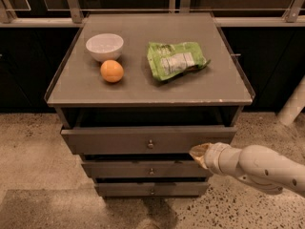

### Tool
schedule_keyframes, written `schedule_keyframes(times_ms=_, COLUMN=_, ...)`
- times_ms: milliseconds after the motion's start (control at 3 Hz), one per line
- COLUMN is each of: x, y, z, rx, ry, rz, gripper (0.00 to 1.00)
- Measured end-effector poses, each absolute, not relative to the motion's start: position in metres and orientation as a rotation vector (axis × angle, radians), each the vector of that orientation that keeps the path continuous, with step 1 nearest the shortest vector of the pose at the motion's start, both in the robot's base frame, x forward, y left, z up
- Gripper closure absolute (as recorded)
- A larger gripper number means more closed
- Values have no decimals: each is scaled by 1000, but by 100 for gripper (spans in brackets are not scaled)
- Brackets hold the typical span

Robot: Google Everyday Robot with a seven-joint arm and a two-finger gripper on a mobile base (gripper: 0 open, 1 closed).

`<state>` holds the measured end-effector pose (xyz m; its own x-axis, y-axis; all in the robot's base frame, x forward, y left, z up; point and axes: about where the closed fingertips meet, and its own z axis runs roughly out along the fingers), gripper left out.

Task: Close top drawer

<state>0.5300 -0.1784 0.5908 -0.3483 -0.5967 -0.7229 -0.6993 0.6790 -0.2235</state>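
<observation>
The top drawer (119,139) is a wide grey drawer with a small round knob (150,143) at its centre. It is pulled out a short way from the cabinet, with a dark gap behind its front. My gripper (198,153) comes in from the right on a white arm (257,168). Its tip touches the lower right part of the drawer's front, right of the knob.
Two narrower drawers (143,170) sit below, also slightly out. On the cabinet top (143,87) lie a white bowl (104,46), an orange (112,71) and a green bag (175,60). Speckled floor surrounds the cabinet. A white post (293,104) stands at right.
</observation>
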Motion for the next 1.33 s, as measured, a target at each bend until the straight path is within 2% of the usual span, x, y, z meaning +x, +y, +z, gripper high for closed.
schedule_keyframes(times_ms=333, x=555, y=-178, z=589, rx=-1017, ry=2037, rz=88, gripper=100)
schedule_keyframes(times_ms=1333, x=560, y=-183, z=602, rx=-1032, ry=2032, rz=79, gripper=100)
